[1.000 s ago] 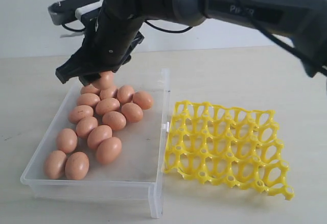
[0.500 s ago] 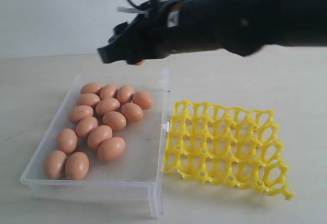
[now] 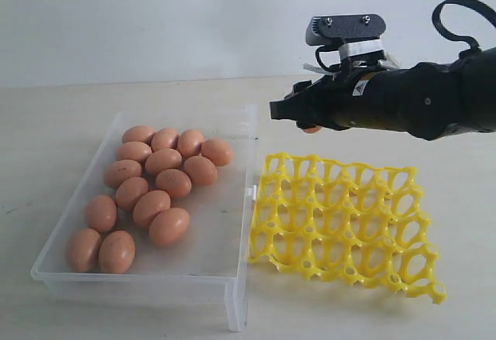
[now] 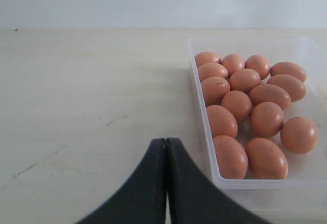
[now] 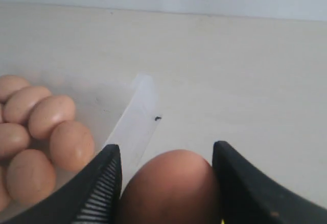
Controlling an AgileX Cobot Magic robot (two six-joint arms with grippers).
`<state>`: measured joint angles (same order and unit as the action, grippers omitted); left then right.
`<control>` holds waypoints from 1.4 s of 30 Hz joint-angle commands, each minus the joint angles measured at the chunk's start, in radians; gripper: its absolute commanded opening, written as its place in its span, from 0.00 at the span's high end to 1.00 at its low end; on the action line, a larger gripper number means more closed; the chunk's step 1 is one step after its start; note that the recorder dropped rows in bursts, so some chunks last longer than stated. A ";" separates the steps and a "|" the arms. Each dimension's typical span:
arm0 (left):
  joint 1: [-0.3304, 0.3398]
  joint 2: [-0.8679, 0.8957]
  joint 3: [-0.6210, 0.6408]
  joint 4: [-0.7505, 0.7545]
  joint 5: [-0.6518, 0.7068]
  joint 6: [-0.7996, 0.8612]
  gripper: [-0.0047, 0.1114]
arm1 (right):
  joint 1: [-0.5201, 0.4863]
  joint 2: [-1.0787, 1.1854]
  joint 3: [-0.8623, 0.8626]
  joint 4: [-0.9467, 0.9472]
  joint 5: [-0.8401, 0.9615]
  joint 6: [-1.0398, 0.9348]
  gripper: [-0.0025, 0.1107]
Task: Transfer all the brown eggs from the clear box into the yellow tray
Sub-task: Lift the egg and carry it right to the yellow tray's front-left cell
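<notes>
The left gripper (image 4: 166, 145) shows only in its own wrist view. Its two black fingers are pressed together along their whole length and nothing is between them. It hangs over the bare table (image 3: 62, 123), with the box near it.

In the exterior view the box (image 3: 209, 255) lies at 8 o'clock of the scene, with its long side running from near to far. I count fifteen eggs (image 3: 150, 207) inside it. They lie on their sides, touching one another, in a band from the near corner at 7 o'clock up to the far end at 12 o'clock. The side of the box floor toward the tray is bare.

The tray (image 3: 308, 266) lies at 4 o'clock of the scene, just beside the box wall that has the small latch. I cannot tell if the two touch. All its cups that I can see are empty.

The right gripper (image 3: 298, 115) is at 1 o'clock of the scene, up in the air. From the middle of the tray it stands at about 11 o'clock, over the far edge. Its fingers stand wide apart, and one egg (image 5: 171, 188) sits between them with a pad against each side. In the exterior view only a small part of this egg (image 3: 311, 128) shows under the fingers.
</notes>
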<state>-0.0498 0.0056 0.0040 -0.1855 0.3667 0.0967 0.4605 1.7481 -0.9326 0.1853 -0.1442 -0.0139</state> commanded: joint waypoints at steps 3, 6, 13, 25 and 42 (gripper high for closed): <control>0.001 -0.006 -0.004 -0.002 -0.004 0.002 0.96 | -0.014 0.108 -0.075 -0.060 0.050 0.024 0.87; 0.001 -0.006 -0.004 -0.002 -0.004 0.002 0.96 | -0.014 0.136 -0.091 -0.065 0.050 0.044 0.87; 0.001 -0.006 -0.004 -0.002 -0.004 0.002 0.96 | -0.014 0.186 -0.091 -0.065 0.052 0.044 0.87; 0.001 -0.006 -0.004 -0.002 -0.004 0.002 0.96 | -0.014 0.231 -0.094 -0.067 0.019 0.044 0.87; 0.001 -0.006 -0.004 -0.002 -0.004 0.002 0.96 | -0.014 0.242 -0.102 -0.069 0.014 0.042 0.50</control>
<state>-0.0498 0.0056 0.0040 -0.1855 0.3667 0.0967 0.4512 1.9918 -1.0253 0.1254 -0.1164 0.0289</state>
